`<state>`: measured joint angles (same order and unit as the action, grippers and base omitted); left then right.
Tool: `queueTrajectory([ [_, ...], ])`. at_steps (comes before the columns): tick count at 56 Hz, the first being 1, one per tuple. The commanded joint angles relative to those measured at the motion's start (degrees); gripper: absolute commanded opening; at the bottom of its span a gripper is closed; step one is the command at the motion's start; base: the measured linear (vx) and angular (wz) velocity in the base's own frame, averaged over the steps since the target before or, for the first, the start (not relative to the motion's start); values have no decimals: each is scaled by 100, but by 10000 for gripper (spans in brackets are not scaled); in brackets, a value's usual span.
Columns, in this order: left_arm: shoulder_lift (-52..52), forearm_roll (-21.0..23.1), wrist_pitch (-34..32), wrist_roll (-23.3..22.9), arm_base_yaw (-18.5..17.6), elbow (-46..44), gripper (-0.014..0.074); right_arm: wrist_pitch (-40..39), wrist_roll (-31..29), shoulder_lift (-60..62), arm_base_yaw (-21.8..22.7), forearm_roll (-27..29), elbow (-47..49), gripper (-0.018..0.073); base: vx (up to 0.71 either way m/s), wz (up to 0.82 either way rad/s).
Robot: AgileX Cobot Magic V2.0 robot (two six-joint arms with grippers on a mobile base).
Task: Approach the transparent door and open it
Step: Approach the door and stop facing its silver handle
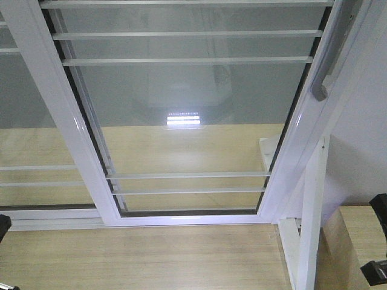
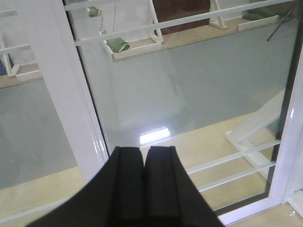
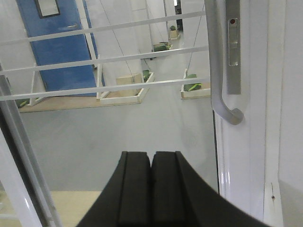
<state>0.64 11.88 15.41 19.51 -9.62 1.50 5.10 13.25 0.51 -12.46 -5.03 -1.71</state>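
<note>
Transparent door (image 1: pixel 187 109), glossy white frame, thin horizontal bars, curved grey bar handle (image 3: pixel 214 71), left gripper (image 2: pixel 144 163) and right gripper (image 3: pixel 151 168), black pads pressed together, empty.

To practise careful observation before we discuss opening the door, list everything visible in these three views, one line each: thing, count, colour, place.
transparent door: one, clear glass in a glossy white frame, centre, straight ahead.
bar handle: one, grey, curved, on the door's right stile.
lock plate: one, grey, beside the handle.
fixed glass panel: one, white-framed, left of the door.
floor: light wood, in front of the door.
blue door: one, beyond the glass, far left.
left pincer: one, black, shut, facing the glass.
right pincer: one, black, shut, low and left of the handle.
</note>
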Motion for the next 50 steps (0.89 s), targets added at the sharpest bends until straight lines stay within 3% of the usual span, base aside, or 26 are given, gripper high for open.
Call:
queueTrajectory([
  [1,77,41,-471,-48,-7,-113,3,-455,-55,90,7,-34,-14,-1,2,3],
  [50,77,41,-471,-48,-8,-113,3,-455,-55,84,7,-34,-14,-1,0,0],
])
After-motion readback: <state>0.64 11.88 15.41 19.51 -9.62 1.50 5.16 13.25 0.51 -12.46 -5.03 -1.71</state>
